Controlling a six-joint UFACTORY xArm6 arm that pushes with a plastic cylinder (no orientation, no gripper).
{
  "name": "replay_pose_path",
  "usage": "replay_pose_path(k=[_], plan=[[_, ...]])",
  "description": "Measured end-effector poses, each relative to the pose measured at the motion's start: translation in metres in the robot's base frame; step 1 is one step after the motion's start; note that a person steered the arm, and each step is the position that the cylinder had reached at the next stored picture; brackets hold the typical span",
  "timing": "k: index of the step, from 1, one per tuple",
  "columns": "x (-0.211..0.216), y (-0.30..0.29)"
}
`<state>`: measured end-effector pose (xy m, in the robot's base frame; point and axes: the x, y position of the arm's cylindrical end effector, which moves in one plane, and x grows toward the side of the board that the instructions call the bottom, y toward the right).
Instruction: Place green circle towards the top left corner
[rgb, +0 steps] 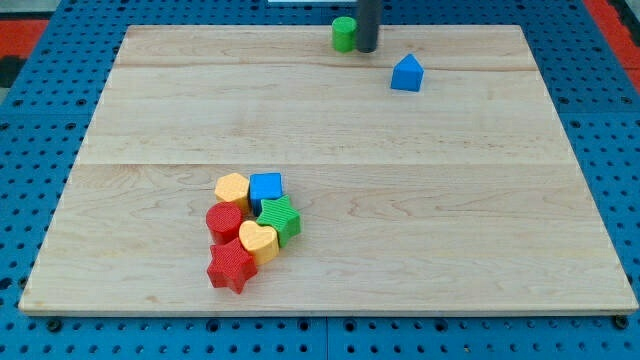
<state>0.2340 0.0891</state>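
With my tip (367, 48) set against the right side of the green circle (344, 33) near the desk (150, 130) top edge, a steady centred push toward the upper left of the frame is advised (no pincer is fitted, so its state cannot be told).

So the pale wooden table (480, 200) is sitting on a blue pegboard base (30, 120) that's peeking out on every side. Some red is showing at the view's top corners, and soft, even light is falling across it all.
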Motion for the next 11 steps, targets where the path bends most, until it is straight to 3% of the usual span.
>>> replay_pose_path(k=[1,2,4,5,6,8,9,11], plan=[[-0.023,0.027],[-0.026,-0.059],[-0.040,-0.068],[-0.042,-0.126],[-0.027,-0.186],[0.016,-0.199],[-0.012,-0.235],[-0.036,-0.240]])
